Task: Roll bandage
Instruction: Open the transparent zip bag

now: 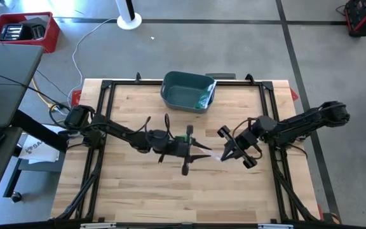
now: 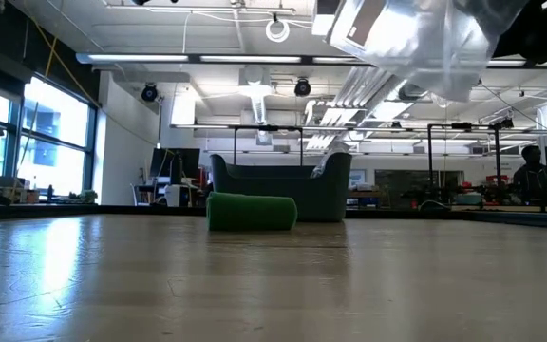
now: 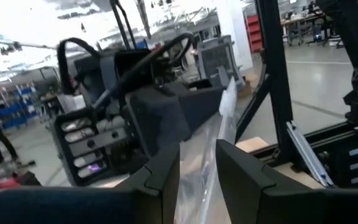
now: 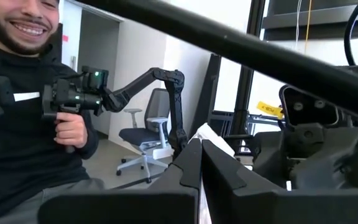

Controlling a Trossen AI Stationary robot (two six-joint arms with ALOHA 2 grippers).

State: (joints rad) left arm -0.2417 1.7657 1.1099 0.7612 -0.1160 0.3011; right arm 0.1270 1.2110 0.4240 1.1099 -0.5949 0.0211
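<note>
A clear plastic wrapper hangs above the table's middle, between my two grippers; in the low view the wrapper shows high over the table. My left gripper comes at it from the table's left, my right gripper from the right, and only the right is shut on it. A green bandage roll lies on its side on the wood in front of the bin, untouched. In the high view the roll shows just beyond my left gripper. My left gripper is part open around the wrapper's left end, the clear film running out through the gap toward the other gripper. The fingers lie about level, from the table's left. The wrapper is clear of the table. My right gripper pinches the wrapper's other end between its two shut fingers. The fingers lie roughly level, from the table's right. The film stands out past the fingertips, clear of the table.
A teal bin stands at the table's far edge, middle. A black frame runs around the table. A person holding a hand controller shows in the room beyond. The wood near the front edge is bare.
</note>
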